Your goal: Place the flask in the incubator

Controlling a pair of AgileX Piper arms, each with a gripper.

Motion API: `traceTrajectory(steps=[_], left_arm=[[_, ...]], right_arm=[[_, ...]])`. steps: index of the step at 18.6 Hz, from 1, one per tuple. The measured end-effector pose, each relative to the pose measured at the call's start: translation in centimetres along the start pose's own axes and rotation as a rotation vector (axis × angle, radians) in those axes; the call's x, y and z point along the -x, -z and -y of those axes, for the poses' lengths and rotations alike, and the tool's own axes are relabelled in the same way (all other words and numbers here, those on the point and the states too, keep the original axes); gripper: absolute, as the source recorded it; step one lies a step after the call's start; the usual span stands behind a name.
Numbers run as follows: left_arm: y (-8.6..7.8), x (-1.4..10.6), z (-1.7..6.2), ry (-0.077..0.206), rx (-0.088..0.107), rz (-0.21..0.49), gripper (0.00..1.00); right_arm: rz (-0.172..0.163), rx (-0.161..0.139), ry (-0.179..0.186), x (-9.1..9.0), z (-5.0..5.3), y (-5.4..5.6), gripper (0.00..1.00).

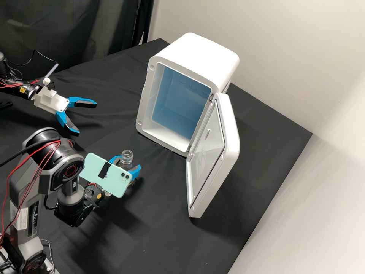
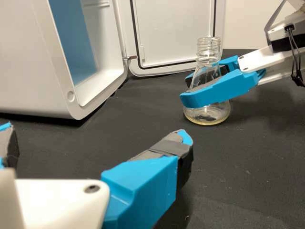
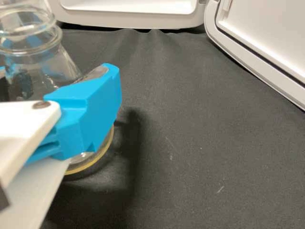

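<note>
1. The right tool [image 1: 126, 165] was clamped on the conical flask [image 2: 209, 57]. One blue finger [image 3: 88, 112] lay along each side of the sloping shoulder just under the neck, and the pads looked pressed to the glass.
2. The flask stood upright on the black-clothed worktop [image 1: 159, 228]. Its base was flat down, its threaded mouth was uncapped, and there was a faint yellowish tinge at the bottom. It sat in front of the incubator [image 1: 197, 57], near the foot of the open door [image 1: 228, 133].
3. To my eye it was thin clear glass: stiff, light, nearly empty, slick and easily broken.
4. On that cone a hard squeeze could let the fingers ride up or the flask slide down. Holding it close under the neck, with modest force, seemed the sound choice.
5. The right arm lay low over the worktop. Its wrist was roughly level and its fingers nearly horizontal, and a mint-green phone [image 1: 108, 178] was strapped on top.
6. The left tool [image 1: 85, 117] hung well apart from the flask. Its fingers were spread wide on nothing and pointed toward the flask and incubator.
7. The incubator's blue cavity faced the arms with the door swung fully aside. I judged the flask would have to clear the raised sill while keeping upright.
</note>
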Motion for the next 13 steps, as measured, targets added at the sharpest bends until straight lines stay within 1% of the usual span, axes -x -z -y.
traceTrajectory(steps=[4, 5, 6, 8, 10, 11, 12, 13], left_arm=[[0.0, 0.0, 0.00, 0.000, 0.000, 0.000, 1.00], [0.0, 0.0, 0.04, 0.002, 0.000, 0.000, 1.00], [0.0, 0.0, 0.03, 0.002, 0.000, 0.000, 1.00], [0.0, 0.1, 0.10, 0.004, 0.001, -0.001, 1.00], [0.0, 0.2, 0.15, 0.007, 0.002, -0.001, 1.00], [0.0, 0.2, 0.18, 0.008, 0.002, -0.001, 1.00], [0.0, 0.2, 0.18, 0.008, 0.002, -0.001, 1.00], [0.0, 0.2, 0.18, 0.008, 0.002, -0.001, 1.00]], right_arm=[[0.000, -0.001, -0.004, 0.0, -0.1, 0.0, 0.00], [-0.003, -0.007, 0.000, 0.2, -0.3, 0.1, 0.00], [-0.001, -0.022, -0.008, 0.4, -0.8, 0.0, 0.00], [-0.009, -0.054, -0.061, 1.3, -1.9, 0.2, 0.00], [-0.029, -0.077, -0.130, 2.3, -3.3, 0.4, 0.00], [-0.045, -0.093, -0.156, 2.8, -3.9, 0.6, 0.00], [-0.066, -0.102, -0.195, 3.6, -4.7, 0.8, 0.00], [-0.072, -0.110, -0.222, 4.1, -5.2, 0.9, 0.00]])
